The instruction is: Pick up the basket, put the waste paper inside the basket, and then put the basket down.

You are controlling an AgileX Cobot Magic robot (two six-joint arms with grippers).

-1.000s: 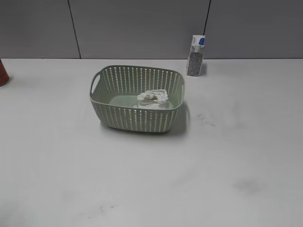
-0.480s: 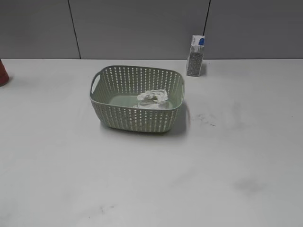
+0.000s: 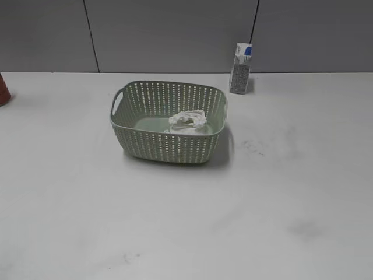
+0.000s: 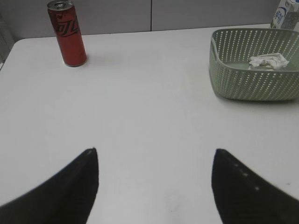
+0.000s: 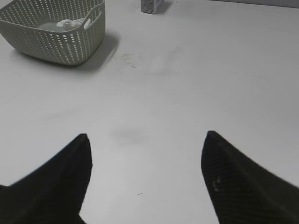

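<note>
A red can (image 4: 67, 32), a smooth cylinder with black lettering, stood at the far left of the white table (image 3: 291, 192). Right of it sat the basket (image 3: 168, 122), a pale green plastic rectangle with rounded corners, slotted walls and a cut-out handle at its end. Crumpled white paper (image 3: 188, 121) lay inside on the solid bottom, toward the right wall. Behind the basket's right corner, by the grey wall, a white-grey carton (image 3: 241, 68) with a blue mark stood upright. The left gripper (image 4: 154, 154) hung over bare tabletop, dark tapered fingers spread wide, holding nothing. The right gripper (image 5: 145, 136) was likewise wide apart and empty above the table, well clear of the basket.
</note>
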